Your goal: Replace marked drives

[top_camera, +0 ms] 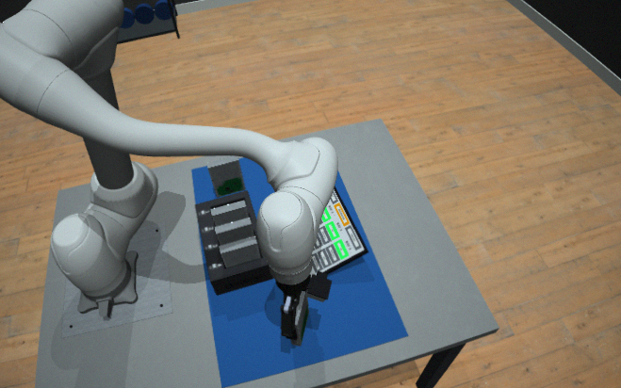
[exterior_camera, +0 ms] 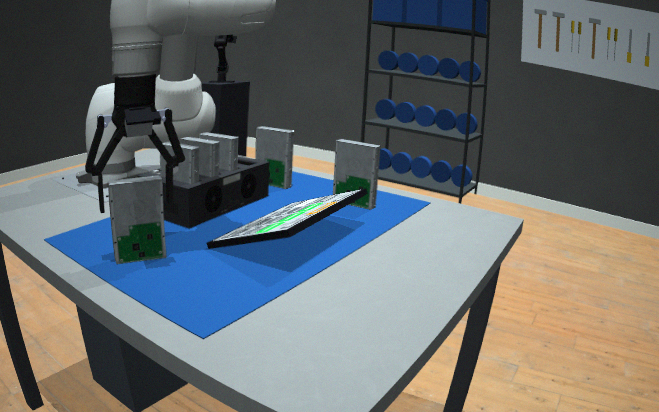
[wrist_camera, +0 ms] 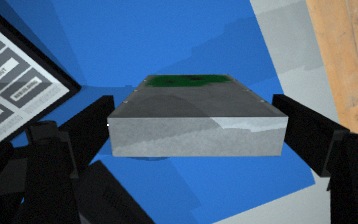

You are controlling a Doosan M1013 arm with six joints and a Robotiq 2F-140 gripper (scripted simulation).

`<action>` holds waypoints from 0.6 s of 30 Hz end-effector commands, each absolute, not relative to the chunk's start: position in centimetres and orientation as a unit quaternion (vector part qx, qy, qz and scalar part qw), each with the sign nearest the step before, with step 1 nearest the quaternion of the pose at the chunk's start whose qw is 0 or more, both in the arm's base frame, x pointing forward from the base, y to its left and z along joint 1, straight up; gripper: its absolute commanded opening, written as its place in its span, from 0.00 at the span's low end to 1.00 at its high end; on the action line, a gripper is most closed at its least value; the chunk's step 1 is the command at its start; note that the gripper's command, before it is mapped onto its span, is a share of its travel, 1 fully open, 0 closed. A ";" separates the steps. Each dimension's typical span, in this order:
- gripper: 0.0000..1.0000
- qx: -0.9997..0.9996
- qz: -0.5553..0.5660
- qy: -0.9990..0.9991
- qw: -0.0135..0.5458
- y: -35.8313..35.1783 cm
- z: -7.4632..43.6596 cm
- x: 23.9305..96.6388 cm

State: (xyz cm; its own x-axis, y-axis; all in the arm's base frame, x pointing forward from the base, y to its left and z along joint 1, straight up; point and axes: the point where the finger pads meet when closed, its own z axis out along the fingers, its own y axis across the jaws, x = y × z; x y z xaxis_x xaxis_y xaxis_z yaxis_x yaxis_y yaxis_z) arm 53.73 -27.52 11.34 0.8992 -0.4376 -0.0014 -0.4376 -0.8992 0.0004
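Top view: we have the arm [top_camera: 196,139] reaching over the dock [top_camera: 239,280] [exterior_camera: 229,194], pincer [top_camera: 295,320] [exterior_camera: 135,204] [wrist_camera: 192,110] down at the near drive [top_camera: 302,317] [exterior_camera: 137,220] [wrist_camera: 197,136]. That drive is outside the dock, over the blue mat [top_camera: 351,317] [exterior_camera: 208,291] [wrist_camera: 180,30]. Another drive [top_camera: 226,177] [exterior_camera: 274,156] is just beside the far end of the dock. Screen [top_camera: 338,240] [exterior_camera: 285,217] [wrist_camera: 10,75] is partly behind the wrist of the arm; we read green tiles plus one orange. Exterior view: near drive is upright on the mat, green board low on its face, fingers spread around its upper part. We count three drives standing in the dock, tops poking out. The one past the dock is upright too, as is a third loose drive [exterior_camera: 356,171] behind the tilted screen. Wrist view: pincer is released, one finger at each narrow side of the near drive, its plain end facing us. Can't tell if either finger touches it. Screen corner shows at the left, one tile reading OUT. A dark block [wrist_camera: 111,192] sits below, partly hidden by a finger.
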 end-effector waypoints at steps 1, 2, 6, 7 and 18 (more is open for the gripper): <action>0.89 0.974 0.000 -0.225 0.000 -27.5 11.0 53.8; 0.89 0.974 0.000 -0.225 0.000 -27.5 11.0 53.8; 0.89 0.974 0.000 -0.225 0.000 -27.5 10.7 53.8; 0.89 0.974 0.000 -0.225 0.000 -27.5 10.6 53.8; 0.89 0.974 0.000 -0.225 0.000 -27.5 10.4 53.8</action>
